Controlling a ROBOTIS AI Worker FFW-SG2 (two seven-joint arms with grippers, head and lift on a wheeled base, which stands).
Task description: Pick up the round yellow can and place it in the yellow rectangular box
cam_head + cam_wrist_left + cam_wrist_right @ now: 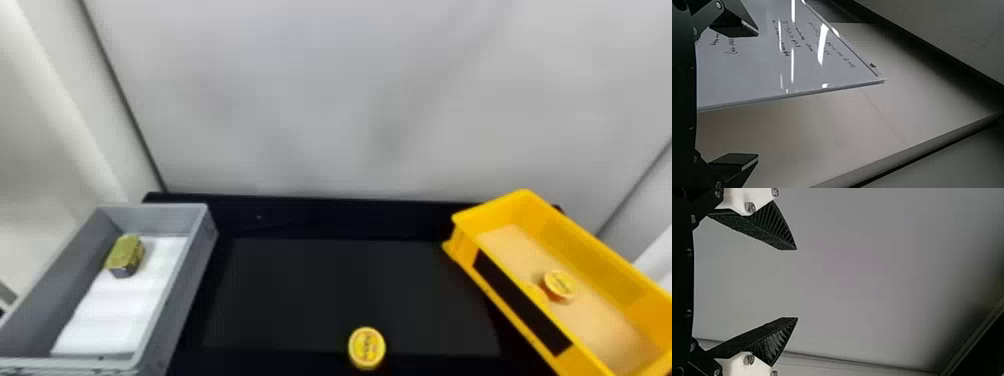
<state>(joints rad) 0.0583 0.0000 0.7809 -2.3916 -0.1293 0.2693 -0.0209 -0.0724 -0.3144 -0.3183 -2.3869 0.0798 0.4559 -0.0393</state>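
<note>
In the head view a round yellow can (367, 348) lies flat on the black table, near its front edge and a little right of the middle. The yellow rectangular box (595, 245) stands at the right, and another round yellow can (559, 286) is inside it on the pale bottom. The left wrist view has my left gripper (758, 96) open, its fingers wide apart with nothing between them. My right gripper (797, 283) is also open and holds nothing, with a plain grey surface behind it in the right wrist view.
A grey box (195, 265) stands at the left of the table, holding a green-topped tin (125, 255) on white sheeting. Behind the table (325, 295) rises a pale wall. A whiteboard (801, 55) with handwriting shows in the left wrist view.
</note>
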